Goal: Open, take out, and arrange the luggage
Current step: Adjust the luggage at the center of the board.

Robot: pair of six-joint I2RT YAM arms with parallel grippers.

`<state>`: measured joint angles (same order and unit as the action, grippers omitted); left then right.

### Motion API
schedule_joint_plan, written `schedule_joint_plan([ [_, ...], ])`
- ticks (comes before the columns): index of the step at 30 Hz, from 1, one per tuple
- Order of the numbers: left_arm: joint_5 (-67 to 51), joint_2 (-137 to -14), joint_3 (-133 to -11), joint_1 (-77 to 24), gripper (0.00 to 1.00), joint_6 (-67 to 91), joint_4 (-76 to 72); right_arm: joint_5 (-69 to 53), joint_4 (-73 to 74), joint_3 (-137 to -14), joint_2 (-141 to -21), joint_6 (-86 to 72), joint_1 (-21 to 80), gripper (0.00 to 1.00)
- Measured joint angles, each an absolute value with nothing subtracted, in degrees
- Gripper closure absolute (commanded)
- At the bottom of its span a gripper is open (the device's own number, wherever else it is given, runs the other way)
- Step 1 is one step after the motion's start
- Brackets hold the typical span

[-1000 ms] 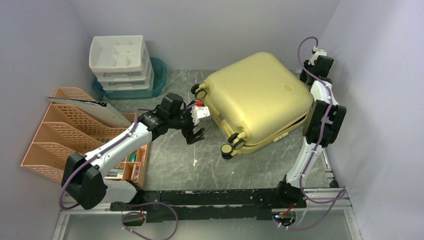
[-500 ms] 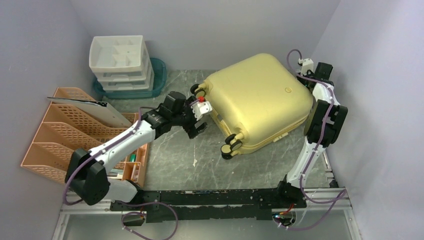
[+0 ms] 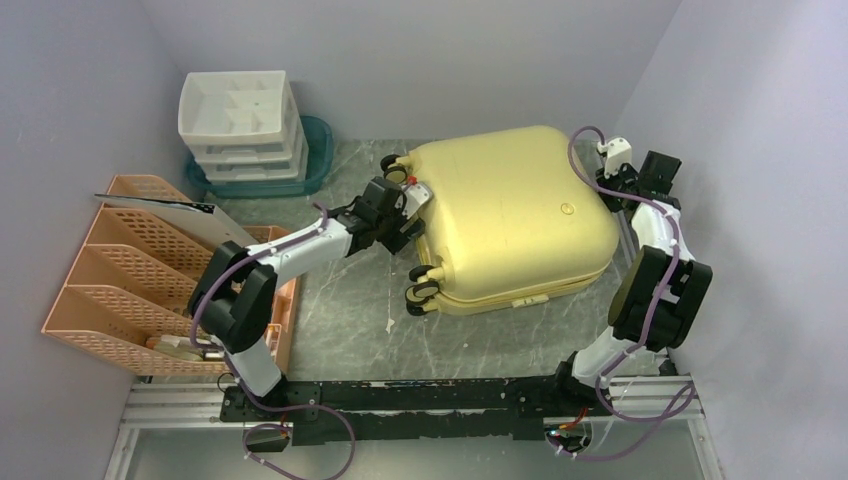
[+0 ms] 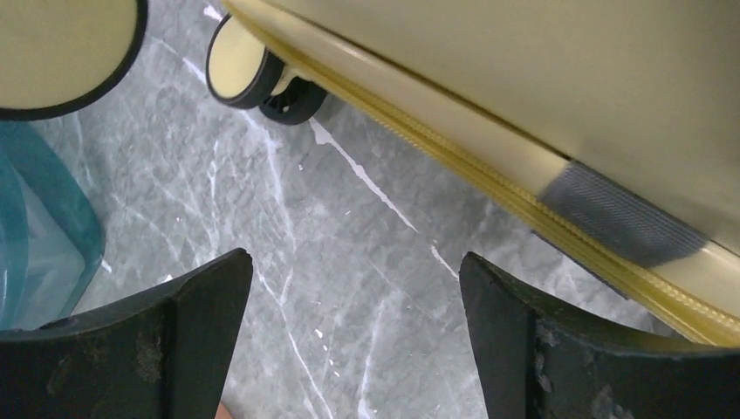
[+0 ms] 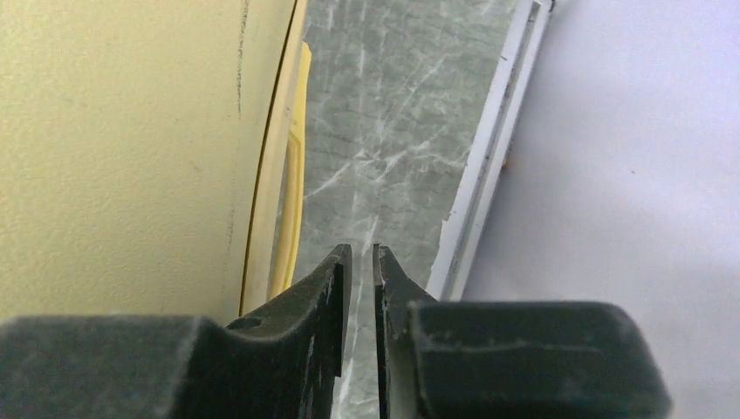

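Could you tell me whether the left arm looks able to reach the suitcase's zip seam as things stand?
Probably yes: the left gripper stands open right beside the luggage and its zip seam, only bare table between them.

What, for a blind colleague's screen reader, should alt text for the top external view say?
The pale yellow luggage lies closed and flat on a grey marble table, wheels pointing left. The left gripper is beside its wheeled side, the right gripper by its far right corner. A peach file rack and white drawer unit stand at left.
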<state>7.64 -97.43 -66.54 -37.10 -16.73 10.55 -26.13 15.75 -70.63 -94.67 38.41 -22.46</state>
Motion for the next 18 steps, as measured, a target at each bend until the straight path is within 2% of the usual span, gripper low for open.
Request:
schedule_joint_plan([
  [9, 11.75, -108.18, -81.97, -37.10, 0.05, -13.87, 18.70, -21.98, 13.47, -72.95, -96.57, 34.94, -23.42, 0.80],
  [18, 19.31, -122.10, -98.26, -37.10, 0.04, -8.54, 22.31, -19.64, 13.96, -86.32, -107.79, 30.00, -22.55, 0.80],
])
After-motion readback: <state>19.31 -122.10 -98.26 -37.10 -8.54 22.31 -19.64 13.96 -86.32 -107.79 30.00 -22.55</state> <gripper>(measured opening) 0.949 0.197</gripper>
